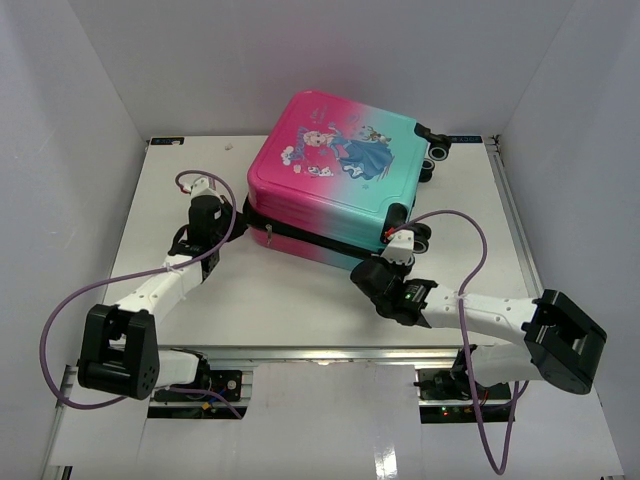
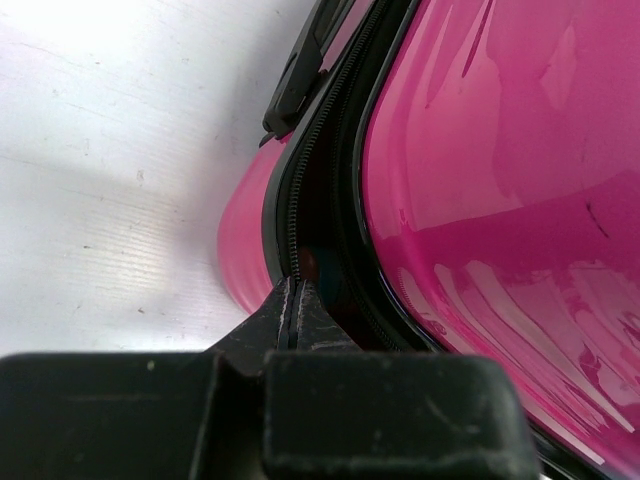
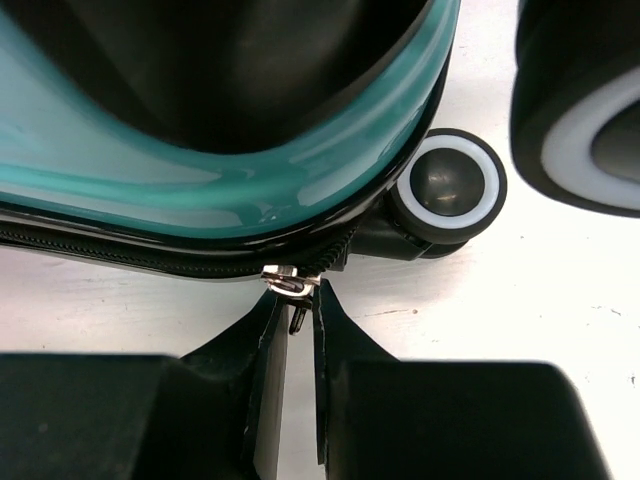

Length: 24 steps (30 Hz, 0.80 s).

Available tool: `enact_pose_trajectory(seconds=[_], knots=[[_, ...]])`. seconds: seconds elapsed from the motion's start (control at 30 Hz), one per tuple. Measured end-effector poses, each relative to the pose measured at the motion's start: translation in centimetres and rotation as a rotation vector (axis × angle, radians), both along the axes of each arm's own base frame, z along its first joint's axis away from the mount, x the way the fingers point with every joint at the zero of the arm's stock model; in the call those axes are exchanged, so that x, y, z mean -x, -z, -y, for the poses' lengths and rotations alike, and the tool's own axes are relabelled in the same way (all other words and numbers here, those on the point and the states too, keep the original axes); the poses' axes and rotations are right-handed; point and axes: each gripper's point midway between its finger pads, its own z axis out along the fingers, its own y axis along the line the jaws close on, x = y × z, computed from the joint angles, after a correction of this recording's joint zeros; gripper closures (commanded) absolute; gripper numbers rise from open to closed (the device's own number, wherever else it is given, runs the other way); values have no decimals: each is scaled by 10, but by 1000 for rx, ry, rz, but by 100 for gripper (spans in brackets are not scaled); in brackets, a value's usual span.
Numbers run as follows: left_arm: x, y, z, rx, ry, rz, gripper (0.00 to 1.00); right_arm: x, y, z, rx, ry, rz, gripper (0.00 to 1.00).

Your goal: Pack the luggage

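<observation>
The luggage [image 1: 335, 165] lies flat on the white table, princess print up, pink on the left and teal on the right. Its two shells stand slightly apart along the front and left seam. My left gripper [image 1: 243, 213] is shut, its tips [image 2: 293, 285] pressed into the unzipped seam at the pink corner [image 2: 500, 200], against the zipper teeth [image 2: 296, 215]. My right gripper [image 1: 398, 252] sits at the teal corner [image 3: 200, 170] beside a wheel [image 3: 450, 187]. Its fingers [image 3: 298, 295] stand narrowly apart around the silver zipper pull [image 3: 290, 283].
White walls enclose the table [image 1: 300, 300] on the left, back and right. Purple cables [image 1: 215, 180] loop over both arms. Black wheels [image 1: 437, 150] stick out from the luggage's right end. A second wheel [image 3: 590, 110] looms close in the right wrist view.
</observation>
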Motion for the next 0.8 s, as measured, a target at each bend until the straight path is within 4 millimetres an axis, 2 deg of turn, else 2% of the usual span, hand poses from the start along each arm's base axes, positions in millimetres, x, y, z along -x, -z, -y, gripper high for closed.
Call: enact_pose_trajectory(seconds=[0.27,0.53,0.8], knots=[[-1,1,6,36,48,-8,100,-9,0,9,-65,-92,-2,92],[-1,1,5,49,59,-11,100,0,-4,8,-160,-247,38,92],[-1,1,3,58,63,-13,100,8,-9,15,-266,-300,89,92]])
